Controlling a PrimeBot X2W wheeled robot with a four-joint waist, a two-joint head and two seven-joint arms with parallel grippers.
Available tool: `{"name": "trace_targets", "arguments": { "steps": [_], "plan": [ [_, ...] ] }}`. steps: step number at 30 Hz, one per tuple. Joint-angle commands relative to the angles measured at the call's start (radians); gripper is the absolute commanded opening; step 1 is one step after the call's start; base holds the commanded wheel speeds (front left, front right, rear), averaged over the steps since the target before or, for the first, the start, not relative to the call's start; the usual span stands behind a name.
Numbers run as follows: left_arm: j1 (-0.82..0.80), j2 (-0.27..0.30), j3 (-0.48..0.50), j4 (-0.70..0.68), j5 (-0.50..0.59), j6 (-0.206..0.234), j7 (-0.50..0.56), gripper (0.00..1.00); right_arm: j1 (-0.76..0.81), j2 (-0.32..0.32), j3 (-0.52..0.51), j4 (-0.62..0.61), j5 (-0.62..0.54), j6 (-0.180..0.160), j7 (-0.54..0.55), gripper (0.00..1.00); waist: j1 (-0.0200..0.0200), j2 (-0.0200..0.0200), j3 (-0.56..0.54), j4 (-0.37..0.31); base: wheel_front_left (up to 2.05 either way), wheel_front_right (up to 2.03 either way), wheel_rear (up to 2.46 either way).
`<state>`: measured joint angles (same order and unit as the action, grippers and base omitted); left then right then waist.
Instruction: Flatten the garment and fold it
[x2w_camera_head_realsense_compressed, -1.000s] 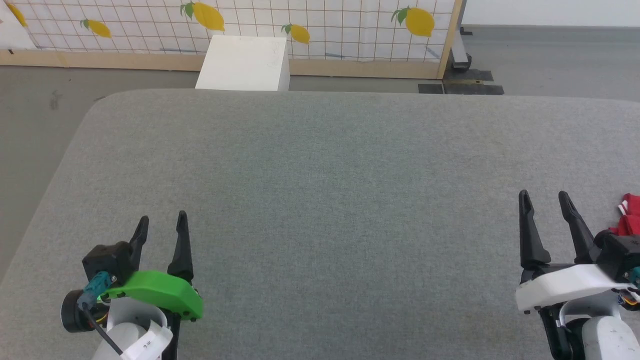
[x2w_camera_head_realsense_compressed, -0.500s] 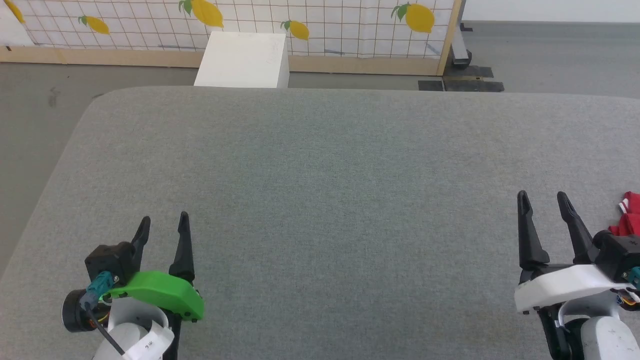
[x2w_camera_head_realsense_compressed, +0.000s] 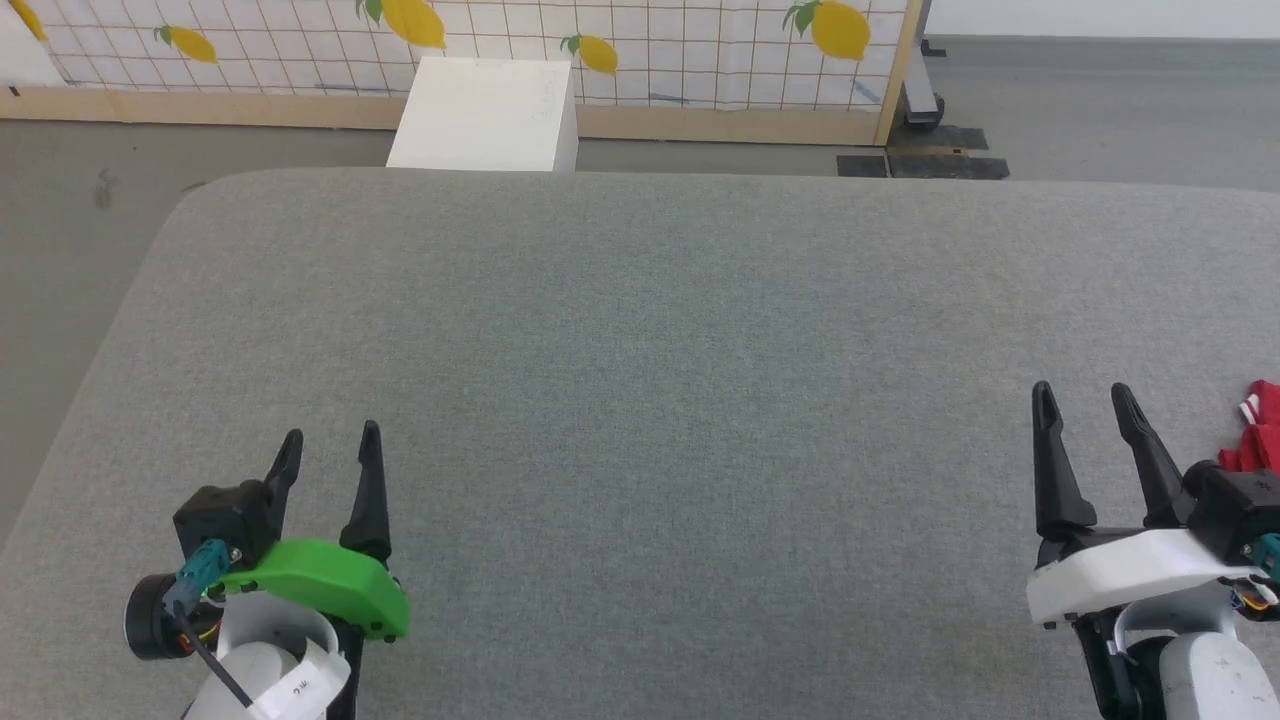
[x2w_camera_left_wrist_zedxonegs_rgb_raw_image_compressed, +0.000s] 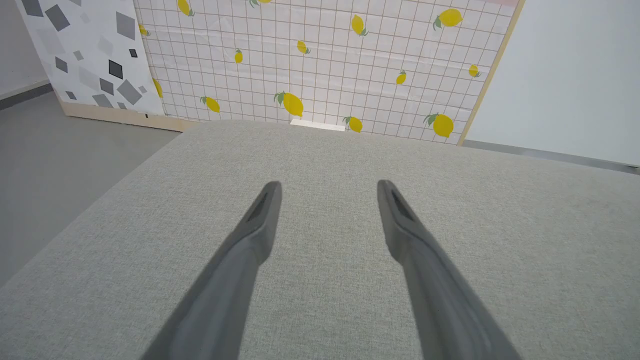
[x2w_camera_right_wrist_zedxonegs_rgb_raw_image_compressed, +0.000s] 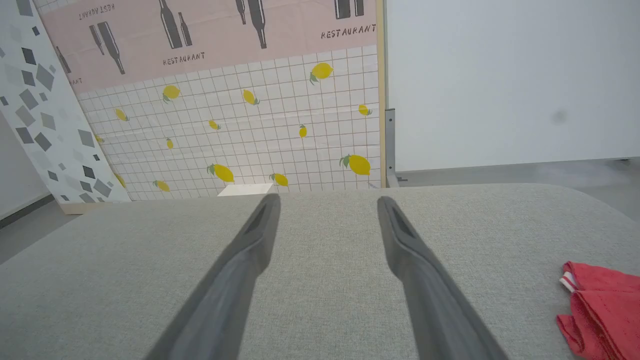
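A big grey padded table (x2w_camera_head_realsense_compressed: 640, 330) takes up most of the head view, and nothing lies between the two grippers. The left gripper (x2w_camera_head_realsense_compressed: 331, 432) sits at the near left with its two dark fingers spread apart and nothing between them. The right gripper (x2w_camera_head_realsense_compressed: 1080, 389) sits at the near right, and its fingers are spread and empty too. The red garment (x2w_camera_right_wrist_zedxonegs_rgb_raw_image_compressed: 600, 310) lies bunched up on the table just to the right of the right gripper, not touching it, with a bit of white and red trim showing. Past the far edge of the table a white box (x2w_camera_head_realsense_compressed: 485, 115) stands on the grey floor (x2w_camera_head_realsense_compressed: 60, 260). Behind the box is a screen with squares and yellow lemons (x2w_camera_head_realsense_compressed: 700, 50). Above the lemons a pink poster (x2w_camera_right_wrist_zedxonegs_rgb_raw_image_compressed: 225, 40) shows dark bottles and the word "RESTAURANT" more than once. A white tag on the left arm has marks too small to read. Since the earlier pictures the camera has tipped a little, so the box and the far table edge sit higher, and less of the garment shows. Both grippers are as open as before.
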<state>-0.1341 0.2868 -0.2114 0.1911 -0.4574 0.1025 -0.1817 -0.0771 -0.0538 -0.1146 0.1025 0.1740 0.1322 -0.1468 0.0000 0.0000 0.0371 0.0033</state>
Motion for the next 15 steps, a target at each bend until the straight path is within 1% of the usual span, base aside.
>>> {"name": "trace_targets", "arguments": {
  "steps": [1,15],
  "plan": [
    [-0.020,0.011,-0.004,0.008,0.004,0.003,-0.007,1.00,-0.007,0.003,0.001,0.003,0.000,-0.002,-0.003,1.00,0.0000,0.0000,0.002,0.000,0.00,0.00,0.00],
    [-0.027,0.014,-0.013,0.011,-0.003,0.006,-0.007,1.00,-0.010,0.003,0.008,0.005,0.009,-0.002,-0.002,1.00,0.0000,0.0000,0.009,-0.003,0.00,0.00,0.00]
  ]
}}
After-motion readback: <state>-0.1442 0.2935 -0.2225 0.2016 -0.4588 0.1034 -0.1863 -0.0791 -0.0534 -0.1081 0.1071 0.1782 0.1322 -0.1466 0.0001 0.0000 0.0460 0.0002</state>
